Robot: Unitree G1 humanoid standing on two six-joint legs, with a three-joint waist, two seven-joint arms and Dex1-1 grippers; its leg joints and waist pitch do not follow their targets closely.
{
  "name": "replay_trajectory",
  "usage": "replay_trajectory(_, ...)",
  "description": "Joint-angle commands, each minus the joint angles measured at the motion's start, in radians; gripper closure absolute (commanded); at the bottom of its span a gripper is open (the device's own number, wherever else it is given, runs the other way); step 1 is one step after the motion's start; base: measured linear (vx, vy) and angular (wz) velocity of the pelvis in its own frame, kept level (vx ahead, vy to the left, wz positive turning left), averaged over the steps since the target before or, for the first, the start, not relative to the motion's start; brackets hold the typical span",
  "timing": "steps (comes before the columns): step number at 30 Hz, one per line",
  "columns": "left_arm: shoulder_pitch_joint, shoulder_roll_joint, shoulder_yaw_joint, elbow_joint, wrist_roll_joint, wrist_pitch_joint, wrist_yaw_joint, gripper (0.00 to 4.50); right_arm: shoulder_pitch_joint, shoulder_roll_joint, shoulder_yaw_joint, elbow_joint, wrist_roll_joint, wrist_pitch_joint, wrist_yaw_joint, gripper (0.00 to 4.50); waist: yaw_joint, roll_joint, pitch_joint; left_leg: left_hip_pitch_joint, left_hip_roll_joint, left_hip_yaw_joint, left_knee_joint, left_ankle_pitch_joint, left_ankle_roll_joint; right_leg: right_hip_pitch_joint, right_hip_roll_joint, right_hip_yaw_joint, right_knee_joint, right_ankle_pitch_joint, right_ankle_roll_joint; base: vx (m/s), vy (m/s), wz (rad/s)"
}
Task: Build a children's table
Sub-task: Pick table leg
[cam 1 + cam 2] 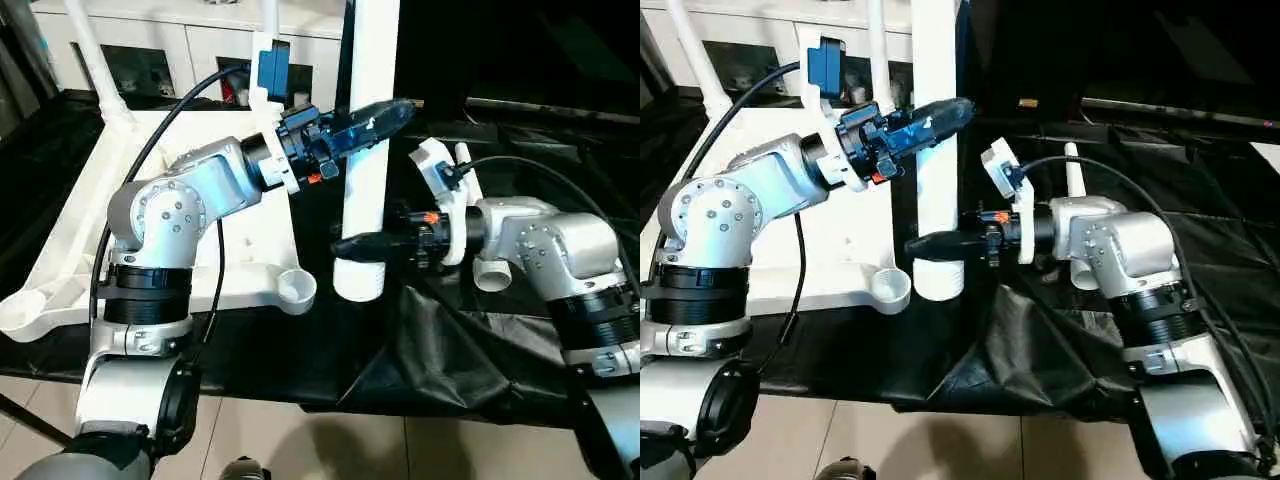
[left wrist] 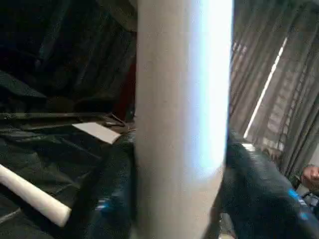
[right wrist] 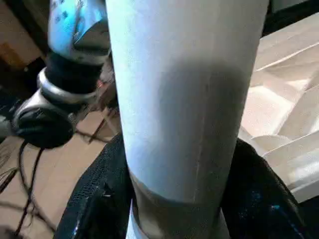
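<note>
A table leg (image 1: 366, 150) is held upright by both pincers, just beside the tabletop's near corner socket (image 1: 295, 288).

Its long axis is vertical, the open lower end pointing down. The left pincer (image 1: 372, 120) is clamped on it higher up, the right pincer (image 1: 360, 244) low down. The upturned tabletop (image 1: 150, 260) is spread on the black-draped worktop (image 1: 440, 340); the socket lies toward the left arm's side.

Black cloth (image 1: 450, 340) over the work surface, white glass-doored cabinet (image 1: 200, 50) behind, pale floor (image 1: 300, 440) below.
</note>
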State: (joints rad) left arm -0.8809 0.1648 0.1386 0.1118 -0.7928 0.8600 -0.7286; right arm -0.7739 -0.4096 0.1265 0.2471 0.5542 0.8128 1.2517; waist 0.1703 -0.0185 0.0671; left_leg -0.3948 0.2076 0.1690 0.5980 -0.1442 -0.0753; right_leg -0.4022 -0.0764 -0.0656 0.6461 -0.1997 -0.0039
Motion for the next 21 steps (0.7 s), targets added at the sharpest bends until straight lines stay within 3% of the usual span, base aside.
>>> replay_trajectory(1, 0.002, -0.021, 0.024, 0.002, -0.002, -0.066, 0.018, 1.78, 0.018, 0.011, -0.048, -0.004, 0.018, -0.018, -0.046, 2.57, 0.001, -0.005, -0.087, 0.019, 0.014, -0.001, -0.056, -0.167, -0.020, 0.058, -0.059, 0.039, -0.073, -0.077, -0.211, 0.000, 0.000, 0.00)
replay_trajectory(3, 0.006, -0.036, 0.039, 0.006, 0.005, -0.109, 0.029, 1.51, 0.025, 0.018, -0.055, -0.009, 0.022, -0.020, -0.057, 2.58, 0.002, -0.005, -0.087, 0.020, 0.015, -0.001, -0.057, -0.173, -0.020, 0.059, -0.060, 0.039, -0.075, -0.083, -0.208, 0.000, 0.000, 0.00)
replay_trajectory(5, -0.007, -0.112, 0.164, 0.058, -0.029, -0.285, 0.090, 1.50, 0.070, 0.061, -0.089, -0.046, 0.033, -0.038, -0.130, 2.59, 0.005, -0.003, -0.084, 0.016, 0.015, 0.000, -0.056, -0.170, -0.017, 0.060, -0.062, 0.041, -0.083, -0.066, -0.211, 0.000, 0.000, 0.00)
replay_trajectory(6, -0.011, -0.122, 0.186, 0.067, -0.039, -0.306, 0.101, 1.50, 0.077, 0.069, -0.095, -0.052, 0.033, -0.043, -0.144, 2.59, 0.005, -0.006, -0.089, 0.017, 0.014, -0.003, -0.056, -0.175, -0.020, 0.064, -0.063, 0.038, -0.077, -0.059, -0.211, 0.000, 0.000, 0.00)
replay_trajectory(8, -0.003, -0.097, 0.187, 0.069, -0.016, -0.322, 0.095, 1.50, 0.096, 0.108, -0.134, -0.056, 0.030, -0.070, -0.223, 2.59, 0.001, -0.004, -0.088, 0.016, 0.012, -0.003, -0.058, -0.175, -0.021, 0.062, -0.060, 0.038, -0.077, -0.066, -0.197, 0.000, 0.000, 0.00)
replay_trajectory(9, 0.006, -0.081, 0.175, 0.065, 0.006, -0.329, 0.082, 1.50, 0.102, 0.124, -0.150, -0.054, 0.023, -0.084, -0.259, 2.59, -0.002, 0.002, -0.090, 0.019, 0.013, -0.004, -0.059, -0.175, -0.026, 0.059, -0.060, 0.038, -0.077, -0.075, -0.187, 0.000, 0.000, 0.00)
replay_trajectory(10, 0.025, -0.039, 0.144, 0.056, 0.049, -0.324, 0.059, 1.50, 0.109, 0.144, -0.169, -0.045, -0.001, -0.119, -0.321, 2.59, -0.004, 0.011, -0.090, 0.022, 0.015, -0.005, -0.060, -0.179, -0.033, 0.055, -0.059, 0.038, -0.075, -0.085, -0.180, 0.000, 0.000, 0.00)
replay_trajectory(11, 0.038, -0.011, 0.123, 0.051, 0.076, -0.320, 0.045, 1.50, 0.114, 0.157, -0.179, -0.038, -0.018, -0.143, -0.361, 2.59, -0.009, 0.008, -0.088, 0.024, 0.016, -0.005, -0.064, -0.189, -0.042, 0.050, -0.057, 0.038, -0.078, -0.108, -0.166, 0.000, 0.000, 0.00)
replay_trajectory(13, 0.053, 0.025, 0.089, 0.048, 0.121, -0.328, 0.028, 1.50, 0.118, 0.163, -0.181, -0.023, -0.048, -0.174, -0.405, 2.59, -0.010, 0.014, -0.087, 0.028, 0.018, -0.006, -0.066, -0.205, -0.057, 0.049, -0.059, 0.039, -0.079, -0.128, -0.158, 0.000, 0.000, 0.00)
replay_trajectory(14, 0.117, 0.171, -0.053, 0.037, 0.255, -0.357, -0.105, 1.50, 0.152, 0.166, -0.163, 0.001, -0.146, -0.278, -0.502, 2.59, -0.008, 0.013, -0.086, 0.029, 0.019, -0.010, -0.070, -0.206, -0.061, 0.045, -0.060, 0.039, -0.083, -0.145, -0.139, 0.000, 0.000, 0.00)
replay_trajectory(15, 0.127, 0.195, -0.076, 0.037, 0.277, -0.363, -0.127, 1.50, 0.158, 0.168, -0.163, 0.005, -0.155, -0.293, -0.513, 2.59, -0.010, 0.009, -0.086, 0.028, 0.019, -0.008, -0.072, -0.206, -0.064, 0.044, -0.059, 0.039, -0.082, -0.164, -0.122, 0.000, 0.000, 0.00)
replay_trajectory(16, 0.168, 0.292, -0.180, 0.038, 0.373, -0.401, -0.210, 1.50, 0.175, 0.172, -0.166, 0.012, -0.177, -0.327, -0.543, 2.59, -0.012, 0.012, -0.084, 0.030, 0.017, -0.006, -0.074, -0.215, -0.074, 0.043, -0.058, 0.041, -0.081, -0.180, -0.110, 0.000, 0.000, 0.00)
replay_trajectory(18, 0.209, 0.379, -0.275, 0.048, 0.459, -0.452, -0.289, 1.50, 0.190, 0.169, -0.162, 0.009, -0.193, -0.342, -0.565, 2.59, -0.014, 0.016, -0.084, 0.034, 0.018, -0.005, -0.075, -0.216, -0.078, 0.040, -0.057, 0.043, -0.082, -0.172, -0.110, 0.000, 0.000, 0.00)
replay_trajectory(21, 0.240, 0.430, -0.331, 0.059, 0.505, -0.481, -0.342, 1.50, 0.199, 0.168, -0.160, 0.004, -0.201, -0.349, -0.574, 2.59, -0.015, 0.025, -0.085, 0.033, 0.018, -0.005, -0.076, -0.242, -0.088, 0.041, -0.058, 0.043, -0.072, -0.123, -0.149, 0.000, 0.000, 0.00)
